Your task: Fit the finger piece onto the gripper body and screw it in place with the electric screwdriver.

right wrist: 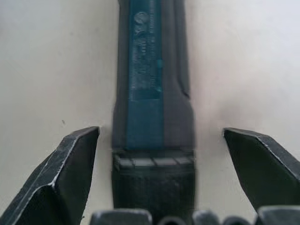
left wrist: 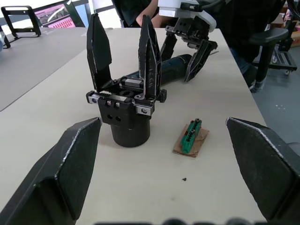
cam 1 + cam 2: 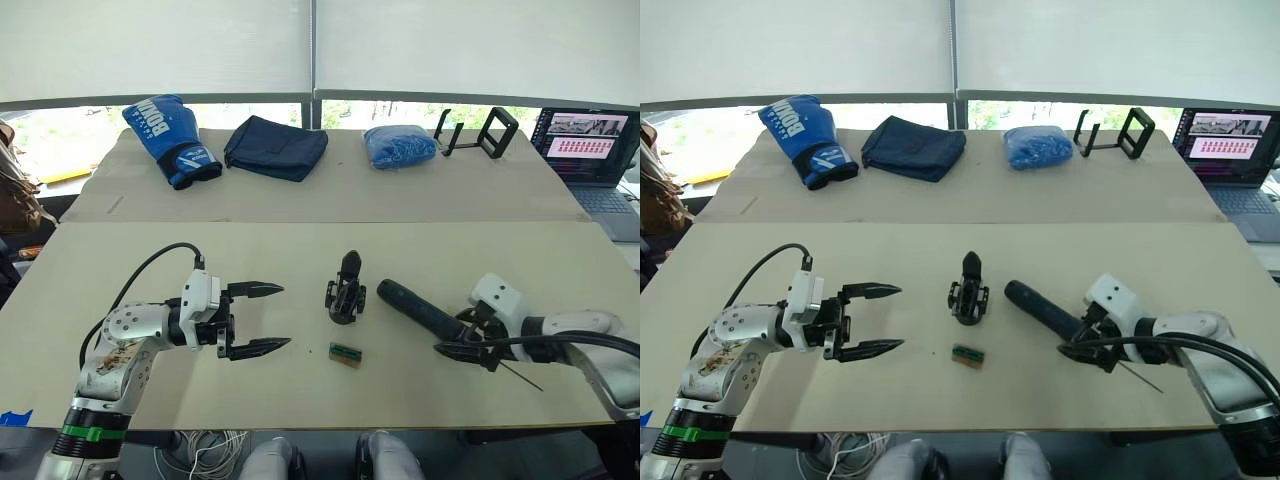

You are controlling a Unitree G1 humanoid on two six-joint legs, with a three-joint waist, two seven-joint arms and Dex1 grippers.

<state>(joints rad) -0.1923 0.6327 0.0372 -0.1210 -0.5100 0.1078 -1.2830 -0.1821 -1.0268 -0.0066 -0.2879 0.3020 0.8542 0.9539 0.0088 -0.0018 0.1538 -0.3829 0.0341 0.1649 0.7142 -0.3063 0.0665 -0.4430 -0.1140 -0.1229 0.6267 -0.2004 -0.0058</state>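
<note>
The table (image 3: 120, 260) carries the task's things near its front edge, with one blue boxing glove (image 3: 170, 140), one dark folded cloth (image 3: 277, 146), one blue bundle (image 3: 398, 146), one black stand (image 3: 478, 133) and one laptop (image 3: 590, 150) well apart at the far side.

The right gripper (image 3: 470, 338) hangs over the bit end of the single electric screwdriver (image 3: 420, 308), which lies flat on the table to the right of the gripper body. In the right wrist view its two fingers stand spread wide on either side of the barrel, touching nothing, so it holds nothing yet. The thin bit (image 3: 520, 375) pokes out toward the front edge.

The left gripper (image 3: 258, 318) sits to the left of the gripper body, fingers wide apart and empty, pointing at it.

One gripper body (image 3: 345, 290) stands upright at the middle of the table. In the left wrist view two black pointed fingers rise from its metal mechanism, so the finger piece (image 2: 149, 56) appears seated already, though I cannot tell which of the two it is.

One small green part (image 3: 345, 353) lies on a brown scrap just in front of the body.

The step in hand looks like picking up the screwdriver; the next move calls for closing squarely on the barrel, while the left gripper stays open beside the body
</note>
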